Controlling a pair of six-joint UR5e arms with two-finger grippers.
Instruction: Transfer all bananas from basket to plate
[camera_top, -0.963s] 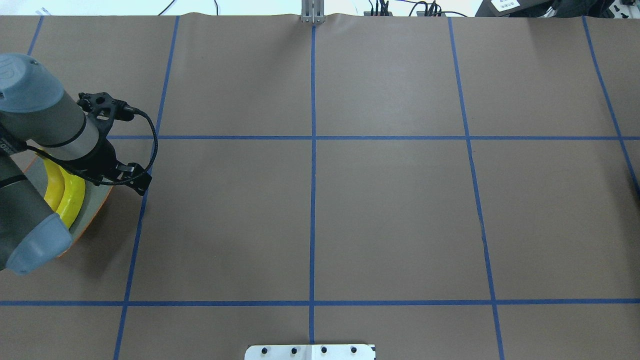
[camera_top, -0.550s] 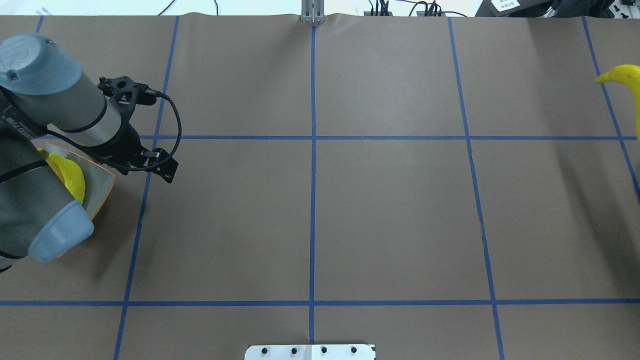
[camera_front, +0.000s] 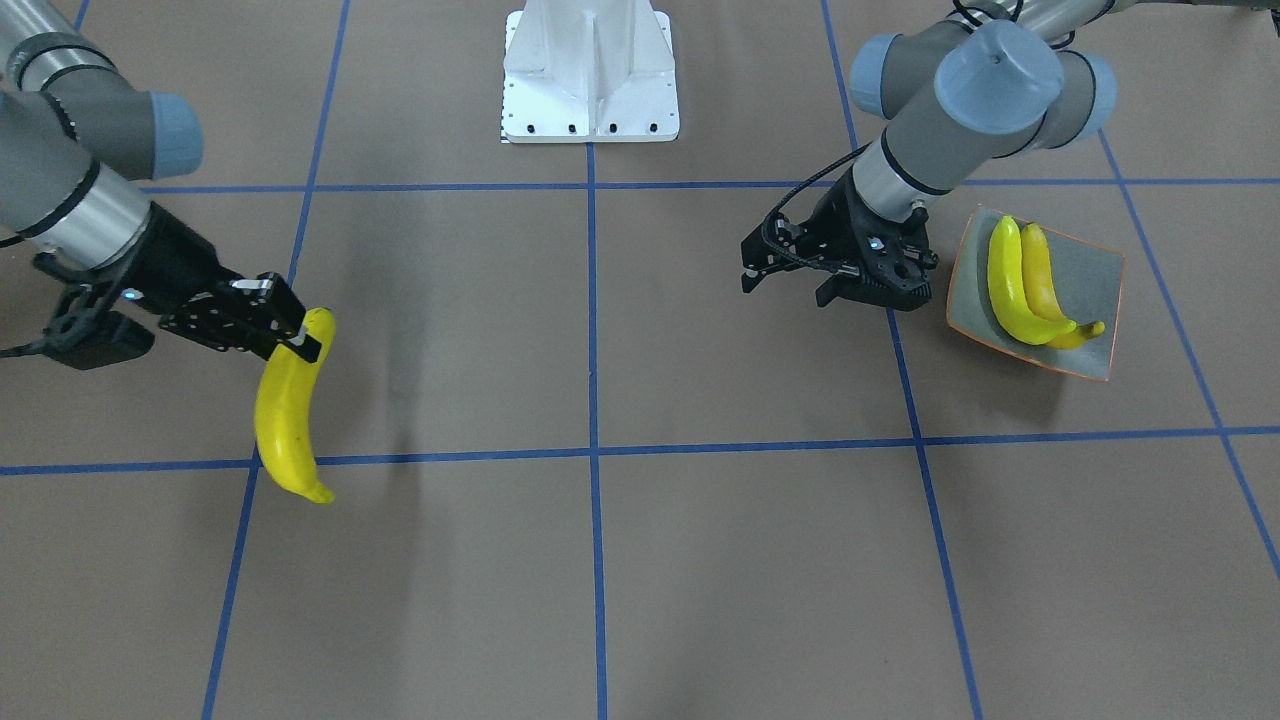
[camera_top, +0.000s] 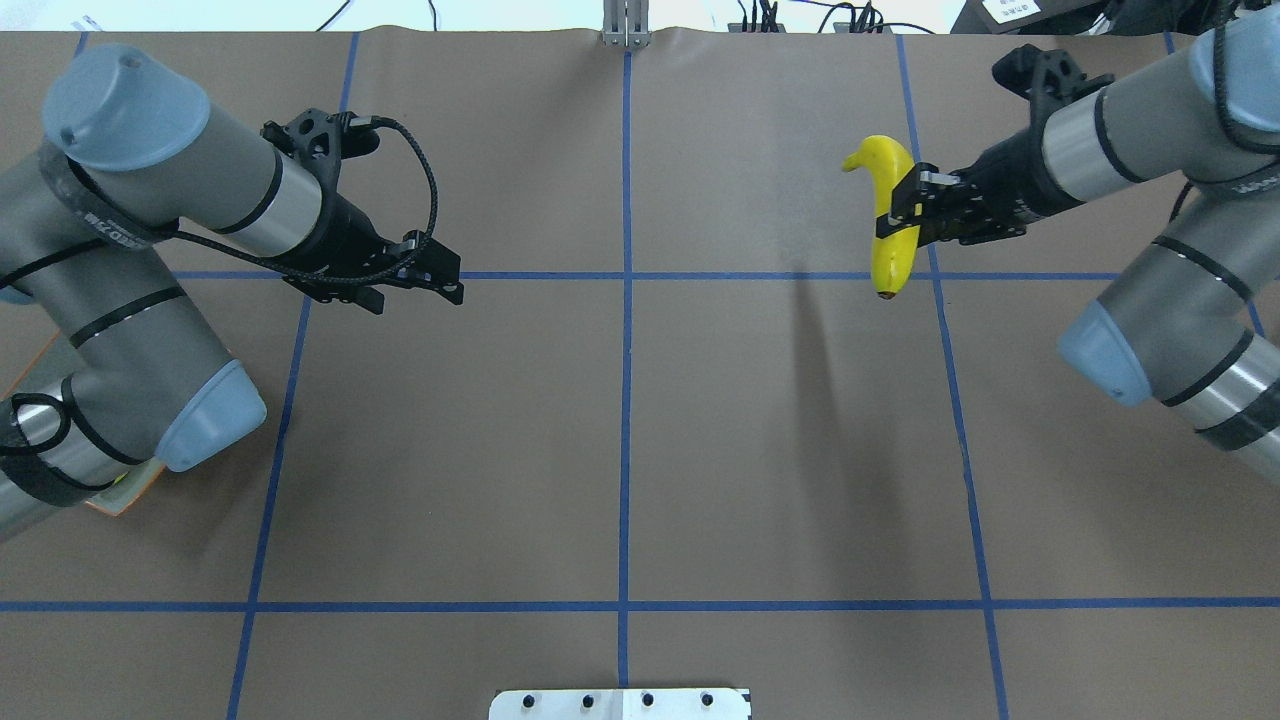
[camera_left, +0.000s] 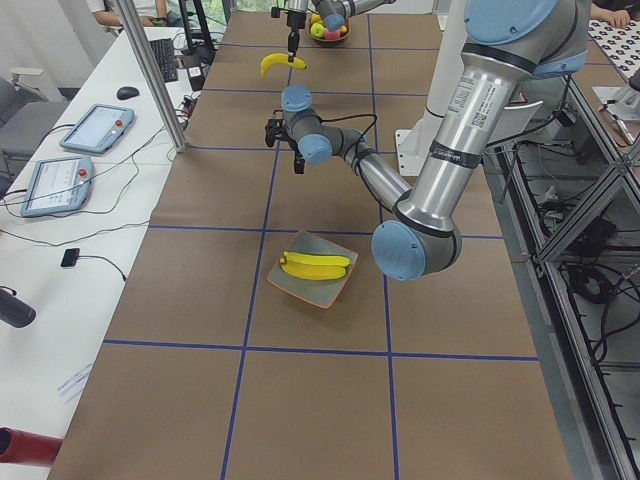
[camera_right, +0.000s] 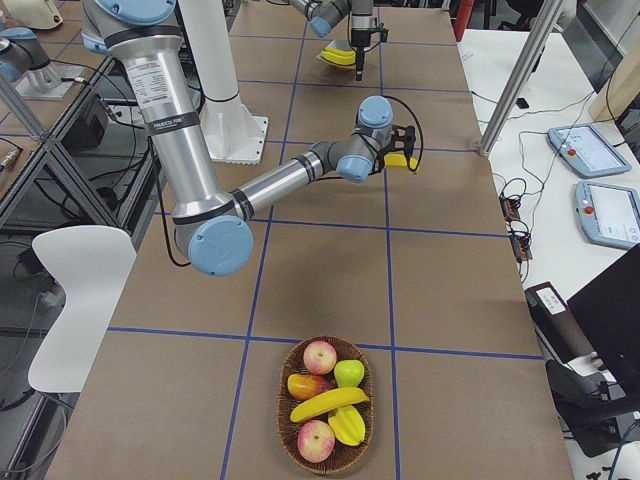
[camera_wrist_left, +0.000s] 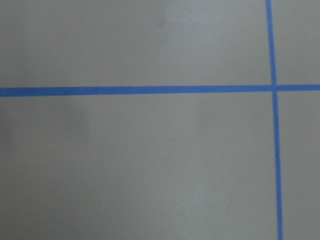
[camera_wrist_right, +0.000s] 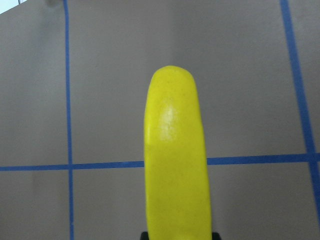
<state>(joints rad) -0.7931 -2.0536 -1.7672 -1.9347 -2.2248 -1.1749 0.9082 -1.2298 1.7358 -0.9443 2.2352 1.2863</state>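
The banana (camera_top: 888, 230) is held clear of the table, well apart from its goal. It is clamped near its upper end by the right gripper (camera_top: 898, 215), whose jaws are closed on it, and its lower end hangs free. The skin is glossy, hard-looking and curved, so a firm hold is called for and swinging is to be avoided, lest the banana pivot between the pads. Further over, the left gripper (camera_front: 786, 290) is seen with jaws apart and nothing in them. If a hand-over is meant, the free end should be taken before anything is released. Farthest lies the plate (camera_front: 1098, 268), square and grey-green with upturned, orange-rimmed edges. The middle is taken up by two bananas (camera_front: 1012, 285) lying side by side. The third is best laid low and parallel on the bare glazed part.
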